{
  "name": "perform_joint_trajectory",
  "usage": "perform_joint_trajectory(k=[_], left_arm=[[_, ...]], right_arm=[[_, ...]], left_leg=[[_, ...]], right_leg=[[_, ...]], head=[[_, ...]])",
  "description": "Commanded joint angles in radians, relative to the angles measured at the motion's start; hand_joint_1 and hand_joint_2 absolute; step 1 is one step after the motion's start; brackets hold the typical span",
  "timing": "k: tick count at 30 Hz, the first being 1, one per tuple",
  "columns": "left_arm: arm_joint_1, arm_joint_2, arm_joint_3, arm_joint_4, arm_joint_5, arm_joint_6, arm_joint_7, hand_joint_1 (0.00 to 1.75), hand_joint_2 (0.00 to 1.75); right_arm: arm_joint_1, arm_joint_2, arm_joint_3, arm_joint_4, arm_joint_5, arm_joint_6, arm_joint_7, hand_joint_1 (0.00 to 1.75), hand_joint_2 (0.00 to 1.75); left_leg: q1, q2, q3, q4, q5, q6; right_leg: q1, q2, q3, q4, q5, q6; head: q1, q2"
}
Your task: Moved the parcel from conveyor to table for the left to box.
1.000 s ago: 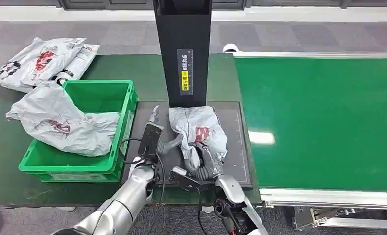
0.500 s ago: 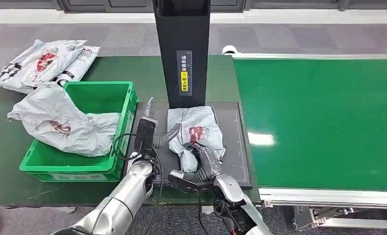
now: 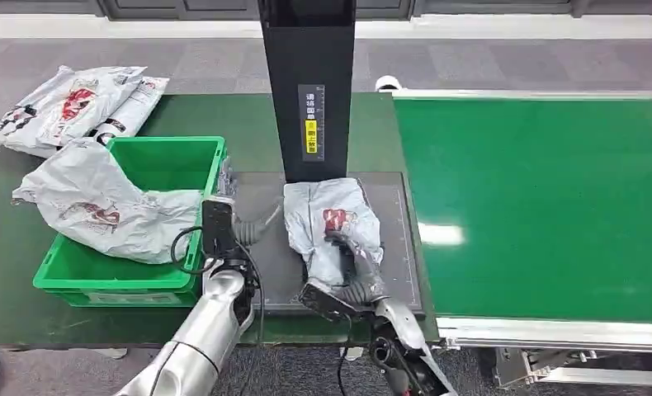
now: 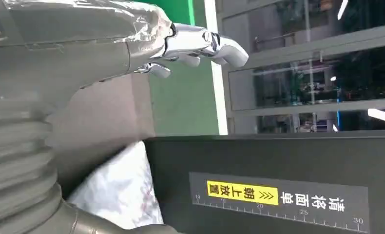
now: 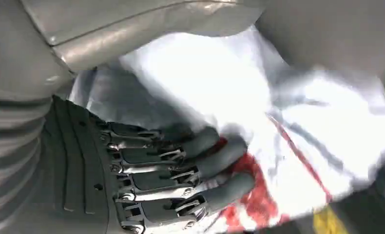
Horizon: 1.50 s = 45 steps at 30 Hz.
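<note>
Taking the black scanner post [image 3: 308, 91] as the landmark, two printed grey bags [image 3: 67, 103] lie far to its left on the counter [image 3: 9, 239], and nearer to it stands the green crate [image 3: 153, 214] with another grey bag [image 3: 100, 206] draped over its left wall; these sit as they did a second ago. Just left of the post's foot, the left hand [image 3: 224, 227] hangs above the dark mat [image 3: 265, 247] with nothing in it, thumb and fingers apart; a second ago it was close beside the parcel, and it has since drawn back leftward to the crate's right wall, so a strip of bare mat now lies between it and the parcel. In the left wrist view that hand [image 4: 83, 44] reaches out open, the post's yellow-and-white scale label [image 4: 278, 200] ahead of it and a corner of the white parcel [image 4: 120, 192] beside it. Directly in front of the post's foot, the parcel [image 3: 331, 227] lies on the mat, flatter and more spread than in the earlier pictures, when its near end was bunched up. The right hand [image 3: 347, 268] rests on the parcel's near end, fingers laid flat over its red print; the right wrist view shows those fingers [image 5: 215, 163] extended and pressing on the plastic, not closed around it. To the right of the post runs the green conveyor [image 3: 545, 206].
</note>
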Motion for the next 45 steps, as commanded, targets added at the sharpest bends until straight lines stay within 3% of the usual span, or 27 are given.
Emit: perform_joint_trajectory(k=[1, 5, 8, 10, 22, 28, 31, 33, 34, 37, 38, 42, 45], left_arm=[[-0.175, -0.043, -0.313, 0.436, -0.285, -0.135, 0.118, 0.00, 1.75], [-0.149, -0.048, -0.428, 0.455, -0.435, -0.212, 0.220, 0.00, 1.75], [-0.134, -0.036, -0.437, 0.457, -0.480, -0.251, 0.225, 0.00, 1.75], [-0.132, -0.034, -0.431, 0.456, -0.486, -0.252, 0.222, 0.00, 1.75], [-0.130, -0.031, -0.422, 0.454, -0.501, -0.255, 0.229, 0.00, 1.75], [-0.117, -0.029, -0.410, 0.450, -0.539, -0.254, 0.200, 0.00, 1.75], [-0.119, -0.039, -0.394, 0.450, -0.555, -0.239, 0.197, 0.00, 1.75], [-0.119, -0.039, -0.414, 0.452, -0.603, -0.231, 0.218, 0.00, 1.75], [-0.127, -0.035, -0.503, 0.476, -0.699, -0.280, 0.285, 0.00, 1.75], [-0.096, -0.038, -0.606, 0.476, -0.846, -0.226, 0.431, 0.00, 1.75], [-0.099, -0.036, -0.643, 0.480, -0.893, -0.218, 0.484, 1.75, 1.75], [-0.104, -0.024, -0.673, 0.476, -1.003, -0.095, 0.634, 1.75, 1.75], [-0.117, -0.018, -0.621, 0.469, -1.015, 0.019, 0.680, 1.75, 1.75]], right_arm=[[0.143, -0.038, -0.273, -0.546, -0.519, 0.156, -0.124, 0.00, 1.75], [0.116, -0.046, -0.309, -0.496, -0.667, 0.236, -0.191, 0.00, 1.75], [0.068, -0.070, -0.302, -0.379, -0.744, 0.268, -0.232, 0.00, 1.75], [0.058, -0.074, -0.301, -0.354, -0.753, 0.267, -0.245, 0.00, 1.75], [0.050, -0.085, -0.285, -0.337, -0.738, 0.234, -0.239, 0.00, 1.75], [-0.087, -0.129, -0.268, -0.081, -0.783, 0.229, -0.289, 0.00, 1.75], [-0.116, -0.147, -0.258, 0.006, -0.836, 0.291, -0.295, 0.00, 1.75], [-0.096, -0.154, -0.258, 0.000, -0.866, 0.316, -0.306, 0.00, 1.75], [-0.101, -0.159, -0.252, 0.007, -0.864, 0.313, -0.305, 0.00, 1.75], [-0.148, -0.159, -0.245, 0.075, -0.877, 0.320, -0.300, 0.00, 1.75], [-0.147, -0.158, -0.243, 0.077, -0.877, 0.325, -0.301, 0.00, 1.75], [-0.107, -0.153, -0.231, 0.023, -0.877, 0.322, -0.300, 0.00, 1.75], [-0.066, -0.141, -0.227, -0.028, -0.866, 0.322, -0.283, 0.00, 1.75]], left_leg=[[-0.001, -0.012, -0.004, 0.000, 0.002, 0.001], [-0.002, -0.013, -0.005, 0.000, 0.002, 0.003], [-0.002, 0.000, -0.002, -0.001, 0.000, 0.003], [-0.003, 0.005, -0.001, -0.001, -0.001, 0.003], [-0.002, 0.005, -0.002, -0.001, -0.001, 0.003], [-0.002, 0.008, -0.002, -0.001, -0.001, 0.003], [-0.002, 0.007, -0.003, -0.001, -0.001, 0.003], [-0.002, 0.006, -0.001, -0.003, 0.000, 0.003], [-0.002, 0.004, -0.002, -0.001, -0.001, 0.003], [-0.003, 0.004, -0.002, -0.001, -0.001, 0.003], [-0.003, 0.006, -0.001, -0.002, -0.002, 0.003], [-0.002, 0.001, -0.001, -0.002, 0.000, 0.004], [-0.002, 0.003, 0.002, -0.003, -0.001, 0.003]], right_leg=[[0.000, -0.013, 0.000, 0.000, -0.002, 0.000], [-0.002, -0.014, 0.000, -0.003, -0.001, 0.002], [-0.002, -0.001, 0.000, -0.004, 0.001, 0.002], [-0.002, 0.004, -0.002, -0.004, 0.002, 0.002], [-0.001, 0.003, -0.003, -0.003, 0.002, 0.002], [-0.002, 0.006, -0.004, -0.002, 0.002, 0.002], [-0.002, 0.005, -0.004, -0.003, 0.003, 0.002], [-0.001, 0.004, -0.002, -0.005, 0.003, 0.002], [-0.002, 0.003, -0.003, -0.002, 0.002, 0.002], [-0.002, 0.003, -0.003, -0.002, 0.001, 0.002], [-0.002, 0.004, -0.002, -0.003, 0.002, 0.002], [-0.001, 0.000, 0.000, -0.004, 0.002, 0.002], [-0.002, 0.002, 0.003, -0.004, 0.002, 0.002]], head=[[0.000, 0.000], [0.000, 0.000], [0.000, 0.000], [0.000, 0.000], [0.000, 0.000], [0.000, 0.000], [0.000, 0.000], [0.000, 0.000], [0.000, 0.000], [0.000, 0.000], [0.000, 0.000], [0.000, 0.000], [0.000, 0.000]])
